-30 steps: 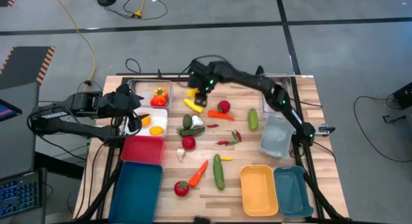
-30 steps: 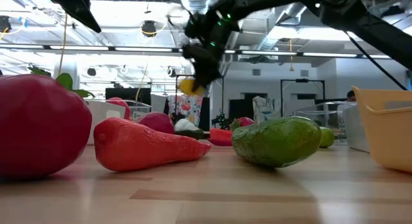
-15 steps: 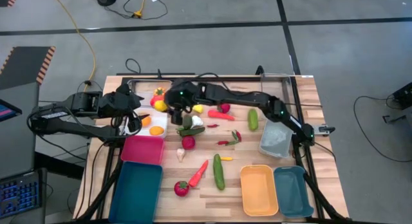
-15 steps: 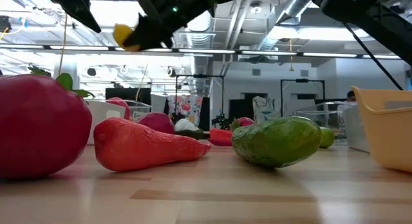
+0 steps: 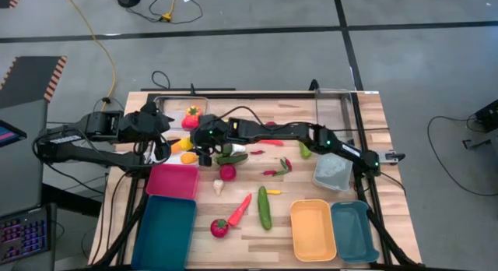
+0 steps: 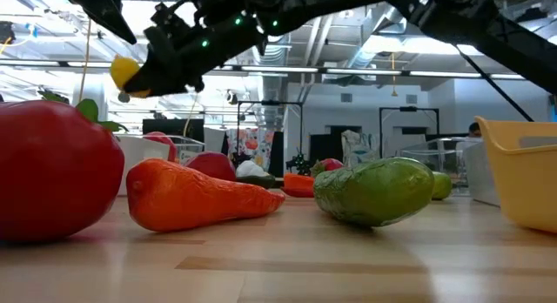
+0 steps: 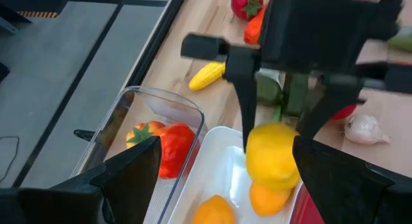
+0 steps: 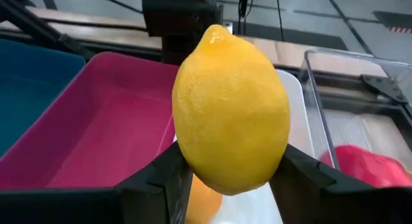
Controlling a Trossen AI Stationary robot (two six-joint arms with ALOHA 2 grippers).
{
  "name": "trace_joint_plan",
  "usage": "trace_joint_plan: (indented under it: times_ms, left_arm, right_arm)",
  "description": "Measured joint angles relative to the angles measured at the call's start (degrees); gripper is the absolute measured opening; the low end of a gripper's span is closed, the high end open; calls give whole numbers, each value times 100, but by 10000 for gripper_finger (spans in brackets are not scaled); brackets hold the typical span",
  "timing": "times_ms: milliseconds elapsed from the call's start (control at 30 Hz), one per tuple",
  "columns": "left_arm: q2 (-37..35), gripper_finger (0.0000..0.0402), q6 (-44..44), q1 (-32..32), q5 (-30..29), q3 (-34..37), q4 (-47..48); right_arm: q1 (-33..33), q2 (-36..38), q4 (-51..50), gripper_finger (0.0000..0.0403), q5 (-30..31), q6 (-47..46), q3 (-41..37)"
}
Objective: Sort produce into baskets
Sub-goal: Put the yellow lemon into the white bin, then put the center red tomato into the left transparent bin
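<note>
Your right gripper (image 8: 225,179) has its fingers clamped on the lemon (image 8: 230,108), held in the air over the white basket (image 7: 222,169) at the counter's far left. Your left gripper (image 5: 156,150) waits just left of it, fingers apart.

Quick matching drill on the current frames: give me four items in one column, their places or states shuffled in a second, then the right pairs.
Things:
1. lemon
2. red pepper
3. pink basket
4. orange basket

Places or states:
A. in the clear basket
B. on the table's right half, empty
C. held between the right gripper fingers, over the white basket
D. on the table's left half, empty

Pairs: 1-C, 2-A, 3-D, 4-B
</note>
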State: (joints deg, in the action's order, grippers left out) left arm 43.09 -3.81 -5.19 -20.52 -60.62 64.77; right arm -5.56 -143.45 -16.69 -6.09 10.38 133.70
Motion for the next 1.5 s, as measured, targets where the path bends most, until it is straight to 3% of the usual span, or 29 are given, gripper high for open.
trace_joint_plan:
  times_ms: [267, 567, 767, 967, 1167, 1367, 1500]
  left_arm:
    - [4, 338, -5, 0, 70, 0, -4]
    - [2, 338, -9, 0, 68, 0, -4]
    - [2, 338, -35, 0, 69, 0, -4]
    - [4, 338, -56, 0, 77, 0, -56]
    - [162, 338, -253, 2, 380, -2, -688]
    - [704, 338, -324, 2, 495, -2, -1200]
    - [1142, 338, -187, 2, 932, -2, -1409]
  right_arm:
    - [-17, -36, -25, 208, 7, -180, 5]
    - [-17, -29, 72, 269, 4, -438, 5]
    - [-20, 35, -44, 285, 5, -443, 5]
    - [-60, 528, -1069, 286, 6, -345, 5]
    - [-183, 1287, -2566, 286, 11, -35, 5]
    - [-197, 2016, -3882, 286, 23, 174, 7]
    - [-193, 2361, -4499, 286, 347, 179, 5]
